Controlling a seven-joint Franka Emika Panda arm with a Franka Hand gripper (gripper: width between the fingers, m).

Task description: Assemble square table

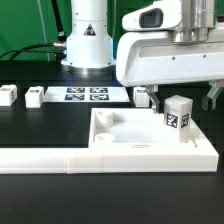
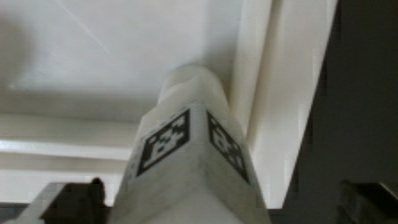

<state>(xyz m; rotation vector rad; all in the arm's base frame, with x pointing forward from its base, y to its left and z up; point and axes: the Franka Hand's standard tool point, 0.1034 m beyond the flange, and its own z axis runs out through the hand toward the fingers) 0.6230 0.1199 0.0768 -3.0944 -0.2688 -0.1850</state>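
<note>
- Tabletop [image 1: 130, 150] of the square table lies flat on the black table [image 1: 40, 125], toward the exterior view's right. Its raised rim faces up around a shallow recess.
- The near edge of the tabletop lies against a long low white wall [image 1: 40, 157], which runs on toward the exterior view's left.
- A white leg [image 1: 178, 115] stands upright inside the recess, near the tabletop's near corner on the exterior view's right. Its black-and-white tag faces the camera.
- In the wrist view the leg [image 2: 187, 140] rises through the middle of the picture with tags on two adjacent faces. The pale tabletop [image 2: 89, 60] lies beyond it, and its rim runs alongside the leg.
- The gripper [image 1: 178, 103] hangs directly over the leg, with one dark finger on each side of it.
- The gripper [image 2: 217, 200] is released. In both views the fingers stand apart from the leg, and the gap is clear on at least one side.
- The first loose leg [image 1: 8, 95] and the second loose leg [image 1: 35, 97] sit on the black table at the exterior view's far left, well apart from the tabletop.
- The marker board [image 1: 85, 95] lies flat just beside the second loose leg, in front of the robot base [image 1: 88, 35].
</note>
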